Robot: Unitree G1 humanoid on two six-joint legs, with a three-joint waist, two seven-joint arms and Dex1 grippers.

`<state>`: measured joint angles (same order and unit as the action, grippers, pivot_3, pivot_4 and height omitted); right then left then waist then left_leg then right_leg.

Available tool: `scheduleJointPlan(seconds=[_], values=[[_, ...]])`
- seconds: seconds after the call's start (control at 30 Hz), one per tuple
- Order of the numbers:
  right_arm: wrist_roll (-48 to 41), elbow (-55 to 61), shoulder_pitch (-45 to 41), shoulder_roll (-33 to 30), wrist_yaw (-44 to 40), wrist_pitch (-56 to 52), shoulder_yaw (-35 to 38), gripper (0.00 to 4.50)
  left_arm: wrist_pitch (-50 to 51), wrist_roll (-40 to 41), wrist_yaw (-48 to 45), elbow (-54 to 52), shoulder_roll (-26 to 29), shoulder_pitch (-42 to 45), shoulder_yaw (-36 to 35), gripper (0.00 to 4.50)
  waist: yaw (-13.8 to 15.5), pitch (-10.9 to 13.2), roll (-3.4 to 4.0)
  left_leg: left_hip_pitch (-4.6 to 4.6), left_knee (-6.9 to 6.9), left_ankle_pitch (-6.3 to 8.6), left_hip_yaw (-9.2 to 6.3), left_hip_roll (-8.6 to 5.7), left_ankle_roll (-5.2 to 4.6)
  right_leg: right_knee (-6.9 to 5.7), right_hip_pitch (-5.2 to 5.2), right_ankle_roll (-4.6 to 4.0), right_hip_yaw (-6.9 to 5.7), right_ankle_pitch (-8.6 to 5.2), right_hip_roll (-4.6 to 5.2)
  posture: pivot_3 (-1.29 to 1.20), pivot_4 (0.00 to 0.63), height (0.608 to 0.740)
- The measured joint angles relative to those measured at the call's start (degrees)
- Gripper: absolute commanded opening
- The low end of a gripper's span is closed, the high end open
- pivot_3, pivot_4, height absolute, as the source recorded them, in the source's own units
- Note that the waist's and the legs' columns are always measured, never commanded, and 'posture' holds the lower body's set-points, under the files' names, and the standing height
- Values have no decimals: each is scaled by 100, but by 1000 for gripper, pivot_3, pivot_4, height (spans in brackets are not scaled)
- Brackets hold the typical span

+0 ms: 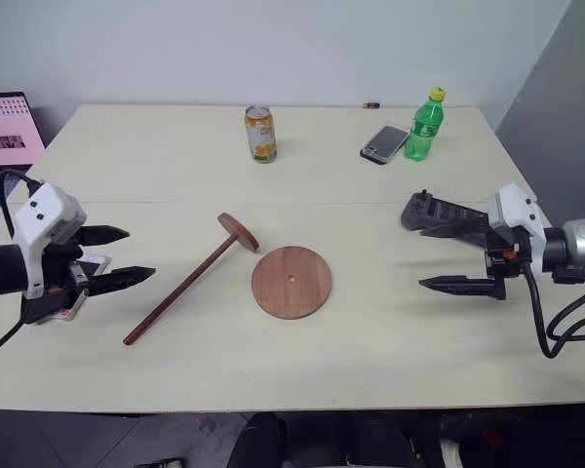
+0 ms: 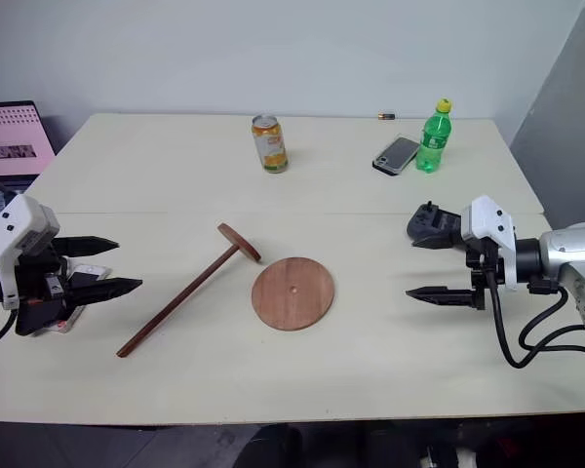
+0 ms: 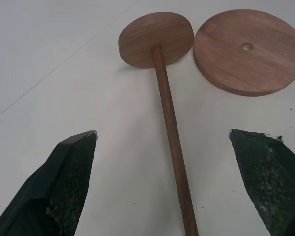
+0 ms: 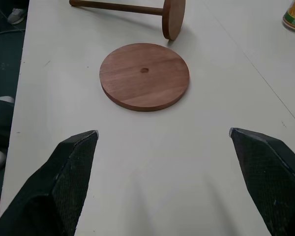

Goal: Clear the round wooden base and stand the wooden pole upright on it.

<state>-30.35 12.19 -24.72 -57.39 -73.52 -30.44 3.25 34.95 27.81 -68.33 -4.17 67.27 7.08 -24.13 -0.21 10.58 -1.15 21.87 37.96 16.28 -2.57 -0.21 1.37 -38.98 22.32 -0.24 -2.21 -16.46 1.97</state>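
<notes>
A: What's the setting?

B: A wide pale table (image 1: pixel 175 156) against a plain wall. Take the round wooden base (image 1: pixel 291 282) as the landmark: it lies flat near the middle of the table with nothing on it, its small centre hole showing.

A: And the arms?

B: The left gripper (image 1: pixel 117 257) hangs well to the left of the base, fingers spread wide, holding nothing. The right gripper (image 1: pixel 437 255) hangs well to the right of it, also spread wide and empty. Both point in toward the base.

A: Where's the pole?

B: The wooden pole (image 1: pixel 180 290) lies on its side just left of the base, slanting away toward the near left. Its end disc sits close to the base's far-left edge, apart from it.

A: Anything smaller?

B: Beyond the base, a green bottle (image 1: pixel 423 126) far right, a phone (image 1: pixel 384 143) touching or just beside it, and a drinks can (image 1: pixel 260 134) straight behind the base.
</notes>
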Motion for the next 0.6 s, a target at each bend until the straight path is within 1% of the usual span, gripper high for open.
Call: scheduleJointPlan(seconds=[0.47,0.6], values=[[-8,59,55,-6,-8,-38,1,4500,196,11,25,-7,3,49,11,4478,0,0,0,0,0,0,0,0,0,0,0,0,0,0,0,0,150,740],[-12,70,54,-6,-5,-83,0,4500,222,10,86,-1,3,207,29,4478,2,0,0,0,1,0,-1,0,0,0,0,0,-1,0,0,0,150,740]])
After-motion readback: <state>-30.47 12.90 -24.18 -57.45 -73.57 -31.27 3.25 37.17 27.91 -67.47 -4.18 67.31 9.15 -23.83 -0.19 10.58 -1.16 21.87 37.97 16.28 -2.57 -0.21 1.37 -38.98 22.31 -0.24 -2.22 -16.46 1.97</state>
